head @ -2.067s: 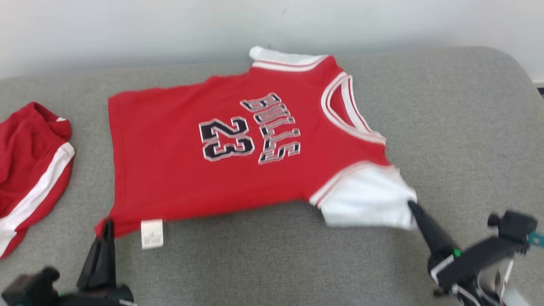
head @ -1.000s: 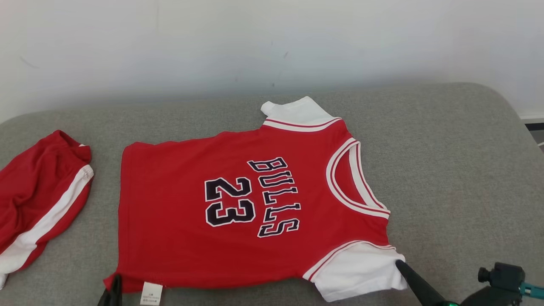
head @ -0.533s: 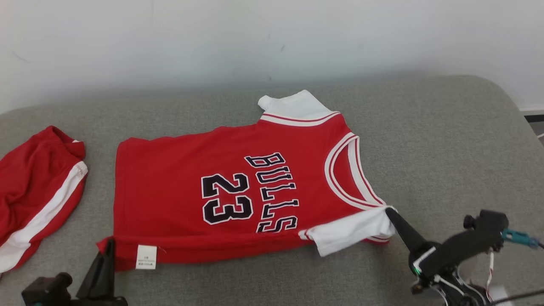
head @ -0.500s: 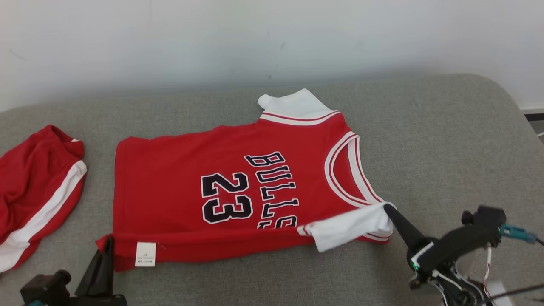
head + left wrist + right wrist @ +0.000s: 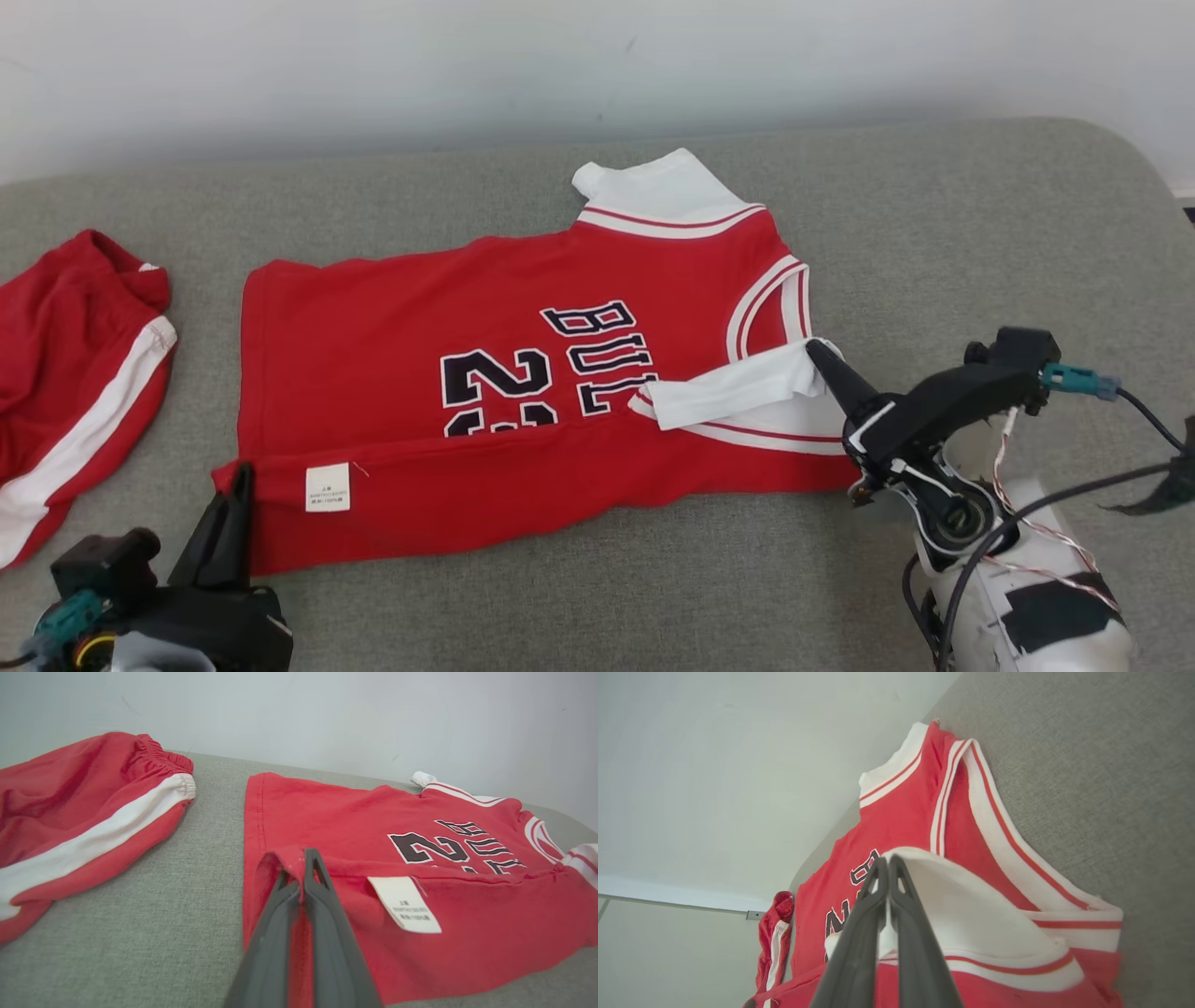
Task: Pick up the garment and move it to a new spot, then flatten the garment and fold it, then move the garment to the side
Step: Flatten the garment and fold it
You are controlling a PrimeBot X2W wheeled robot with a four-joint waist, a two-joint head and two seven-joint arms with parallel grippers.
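- Where the grey padded surface (image 5: 934, 233) runs nearest the robot, the left pincer (image 5: 241, 476) is clamped shut on the near hem corner of the red jersey (image 5: 392, 355). In the left wrist view a small peak of red cloth sits pinched between its dark fingers.
- Just beside that corner, a white care label (image 5: 328, 486) lies face up on the turned-over strip of cloth.
- The jersey lies spread on the padded surface with its hem toward the robot's left and its neck toward the right. Its near long edge is doubled over onto the front, so a red band covers the lower part of the print.
- At the near right, the right pincer (image 5: 817, 350) is closed on the edge of the near white sleeve (image 5: 728, 392). It holds the sleeve slightly raised and folded in over the chest. The right wrist view shows the white cloth nipped between the fingertips.
- Past the fold, the black lettering (image 5: 551, 359) shows in part: the top of a number and the letters "BUL".
- The white-and-red striped neckline (image 5: 770, 299) sits just beyond the held sleeve.
- The far sleeve (image 5: 653, 187) lies flat at the jersey's far edge.
- Well apart on the left, a pair of red shorts (image 5: 65, 373) with a white side stripe lies crumpled.
- A pale wall (image 5: 373, 65) rises behind the padded surface.
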